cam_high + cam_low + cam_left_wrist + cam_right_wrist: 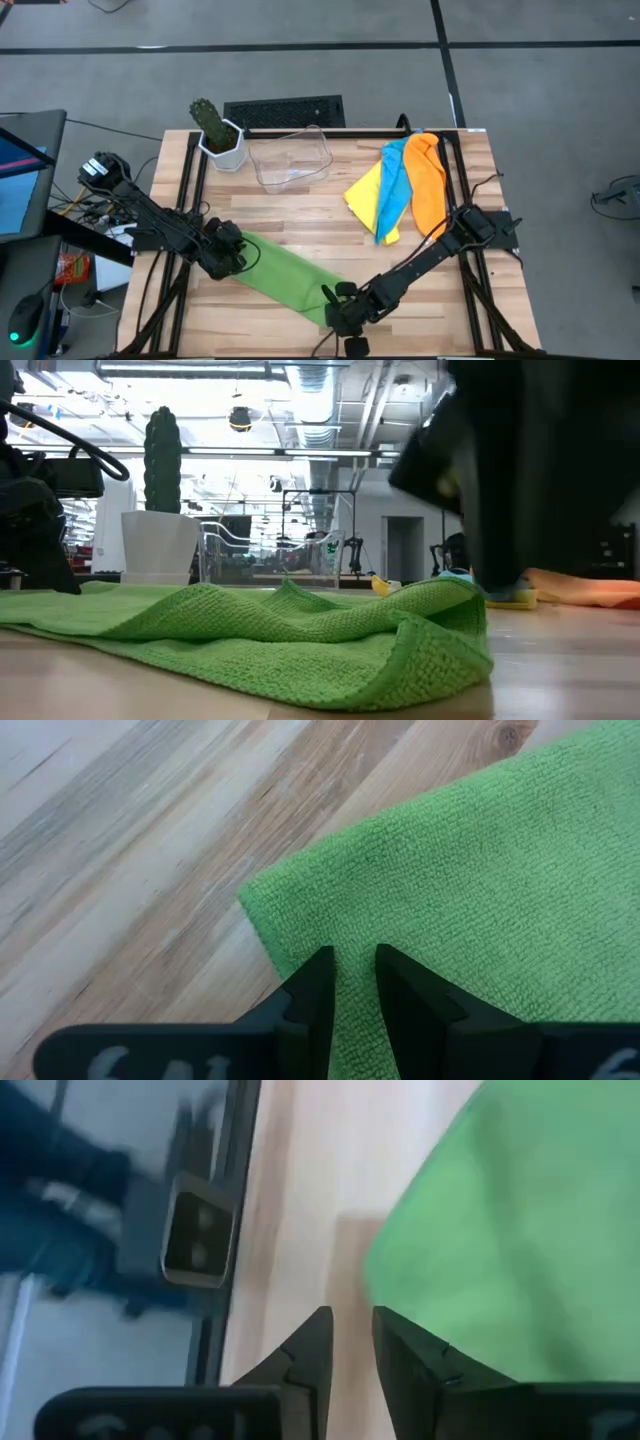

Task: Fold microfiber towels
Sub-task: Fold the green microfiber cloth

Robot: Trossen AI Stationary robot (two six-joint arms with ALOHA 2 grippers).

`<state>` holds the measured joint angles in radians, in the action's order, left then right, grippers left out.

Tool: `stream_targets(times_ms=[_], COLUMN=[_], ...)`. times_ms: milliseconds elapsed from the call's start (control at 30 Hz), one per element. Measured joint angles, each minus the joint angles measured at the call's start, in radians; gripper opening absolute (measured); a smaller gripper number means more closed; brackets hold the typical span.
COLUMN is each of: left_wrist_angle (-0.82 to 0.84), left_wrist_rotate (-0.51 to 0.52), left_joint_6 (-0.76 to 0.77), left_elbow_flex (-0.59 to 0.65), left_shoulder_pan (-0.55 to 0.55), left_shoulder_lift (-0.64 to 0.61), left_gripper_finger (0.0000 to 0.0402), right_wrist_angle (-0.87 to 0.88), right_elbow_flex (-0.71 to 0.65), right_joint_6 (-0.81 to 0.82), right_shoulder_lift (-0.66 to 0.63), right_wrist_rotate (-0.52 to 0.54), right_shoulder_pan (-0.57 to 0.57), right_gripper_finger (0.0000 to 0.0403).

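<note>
In the low view a dark, blurred arm blocks the upper right, partly hiding the towels behind it. The green towel [285,275], nubby and loosely rumpled, lies as a long diagonal strip at lower centre of the pale plank table [300,200]. The left gripper [350,970] is over its upper-left corner, narrow fingers slightly apart. The right gripper [345,310] moves above its lower-right end, fingers nearly together.

A robotics lab: exposed ceiling ducts [320,400], strip lights, metal test rigs [305,525] beyond the wooden bench [300,205].
</note>
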<state>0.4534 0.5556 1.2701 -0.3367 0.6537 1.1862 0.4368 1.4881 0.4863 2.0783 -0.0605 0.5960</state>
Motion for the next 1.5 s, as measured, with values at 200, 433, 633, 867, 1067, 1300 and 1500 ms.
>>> stream_targets(times_ms=[200,433,633,867,1067,1300,1500], left_wrist_angle=[-0.002,-0.003,-0.003,-0.002,-0.001,-0.001,-0.001], left_wrist_rotate=[0.0,0.0,0.002,0.002,0.002,0.003,0.003], left_joint_6=[0.004,0.018,0.022,0.023,0.025,0.025,0.024], left_elbow_flex=[0.0,0.0,0.0,0.0,0.0,0.0,0.0], left_shoulder_pan=[0.0,0.0,0.0,-0.001,-0.001,-0.001,-0.001], left_shoulder_lift=[0.0,0.0,0.0,0.0,0.0,0.0,0.0], left_gripper_finger=[0.007,0.007,0.007,0.007,0.007,0.007,0.007], right_wrist_angle=[0.009,-0.006,-0.014,-0.033,-0.033,-0.037,-0.063], right_elbow_flex=[0.003,-0.001,-0.003,-0.002,0.0,0.0,-0.026], right_joint_6=[-0.087,-0.17,-0.239,-0.259,-0.259,-0.286,-0.279], right_shoulder_lift=[-0.097,-0.057,-0.043,0.013,0.021,0.021,0.021], right_wrist_rotate=[0.227,0.141,0.154,0.133,0.126,0.126,0.12], right_shoulder_pan=[-0.086,-0.181,-0.214,-0.223,-0.223,-0.223,-0.223], right_gripper_finger=[0.01,0.0147,0.0195,0.0199,0.0188,0.0157,0.0156])
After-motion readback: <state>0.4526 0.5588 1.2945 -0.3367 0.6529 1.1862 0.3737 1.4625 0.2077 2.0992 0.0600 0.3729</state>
